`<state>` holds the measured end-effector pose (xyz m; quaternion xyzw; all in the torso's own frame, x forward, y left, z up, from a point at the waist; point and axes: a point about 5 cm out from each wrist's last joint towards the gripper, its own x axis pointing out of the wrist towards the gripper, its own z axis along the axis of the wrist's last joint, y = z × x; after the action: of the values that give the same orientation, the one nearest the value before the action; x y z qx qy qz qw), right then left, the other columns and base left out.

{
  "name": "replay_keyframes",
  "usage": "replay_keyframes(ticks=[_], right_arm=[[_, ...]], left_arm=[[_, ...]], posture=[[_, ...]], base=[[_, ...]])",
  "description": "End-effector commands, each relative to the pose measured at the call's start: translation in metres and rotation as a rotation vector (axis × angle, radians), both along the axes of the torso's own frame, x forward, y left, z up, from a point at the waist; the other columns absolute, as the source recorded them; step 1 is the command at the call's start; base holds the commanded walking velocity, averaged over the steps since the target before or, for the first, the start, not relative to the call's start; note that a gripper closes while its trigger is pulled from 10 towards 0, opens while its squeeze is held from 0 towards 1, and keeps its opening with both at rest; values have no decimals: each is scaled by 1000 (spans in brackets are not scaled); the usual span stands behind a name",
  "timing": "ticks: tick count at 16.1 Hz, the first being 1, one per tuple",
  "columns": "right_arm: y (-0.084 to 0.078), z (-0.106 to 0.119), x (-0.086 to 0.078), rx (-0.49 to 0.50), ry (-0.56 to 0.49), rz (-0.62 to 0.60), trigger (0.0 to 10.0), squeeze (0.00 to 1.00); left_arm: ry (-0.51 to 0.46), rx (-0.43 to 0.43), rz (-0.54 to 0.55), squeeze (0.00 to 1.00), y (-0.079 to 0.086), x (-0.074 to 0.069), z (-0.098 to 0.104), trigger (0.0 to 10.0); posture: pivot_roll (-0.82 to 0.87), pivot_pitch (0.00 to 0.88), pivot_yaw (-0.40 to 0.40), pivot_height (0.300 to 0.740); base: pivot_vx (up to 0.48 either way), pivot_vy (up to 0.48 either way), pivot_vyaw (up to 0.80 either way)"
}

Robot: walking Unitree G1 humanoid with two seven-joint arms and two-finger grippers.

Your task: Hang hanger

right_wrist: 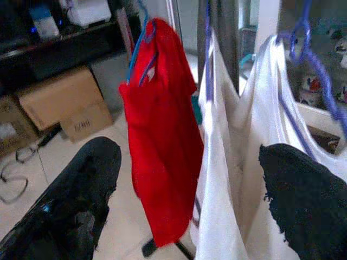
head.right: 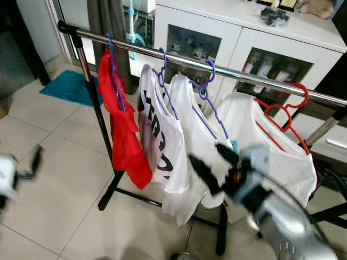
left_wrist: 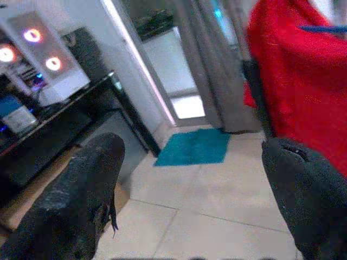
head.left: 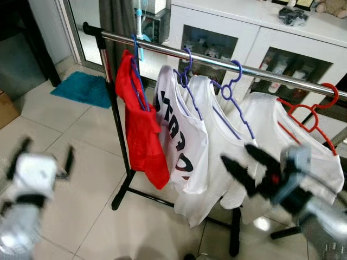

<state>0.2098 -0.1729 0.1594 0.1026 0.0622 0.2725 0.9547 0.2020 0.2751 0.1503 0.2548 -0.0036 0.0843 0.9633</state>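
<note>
1. Right tool (head.left: 246,162): fingers spread wide, empty, near the white shirts.
2. Left tool (left_wrist: 190,179): open, empty, high above floor.
3. Red plastic hanger (head.left: 312,116) hung on the chrome rail (head.left: 217,61), hook up, arms sloping along the rail.

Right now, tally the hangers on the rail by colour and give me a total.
Blue hangers: 3, at and
Red hangers: 1, at
Total: 4, all hooked on the rail, each carrying a shirt.
</note>
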Motion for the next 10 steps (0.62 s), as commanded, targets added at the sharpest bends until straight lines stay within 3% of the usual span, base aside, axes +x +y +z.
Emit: replay_keyframes(ticks=[1,3,5,7,8,9,10], right_arm=[[6,16,6,47,-32,1,10000,1000],[12,27,12,55,-68,-45,10000,1000],[16,32,17,88,-135,-112,10000,1000],[14,27,20,-33,-142,-197,10000,1000],[9,22,22,-75,-119,-250,10000,24],[14,21,23,-60,-118,-233,10000,0],[20,16,26,-20,-97,-256,10000,0]], left_arm=[[39,-37,-77,616,0,4,15,10000],[59,-177,-87,0,-5,5,27,10000],[30,-249,-107,0,-22,11,40,10000],[26,-279,-138,0,-35,18,46,10000],[22,-275,-203,0,-49,25,47,10000],[-14,-338,-273,8,-57,38,52,10000],[-15,-348,-307,43,-60,50,52,10000]], posture=[[-5,57,-66,740],[37,80,-74,740],[59,77,-64,740],[56,37,-37,740],[26,0,-5,740],[-2,34,9,740],[-21,35,23,740]], base=[[0,0,0],[0,0,0],[0,0,0],[0,0,0],[0,0,0],[0,0,0],[0,0,0]])
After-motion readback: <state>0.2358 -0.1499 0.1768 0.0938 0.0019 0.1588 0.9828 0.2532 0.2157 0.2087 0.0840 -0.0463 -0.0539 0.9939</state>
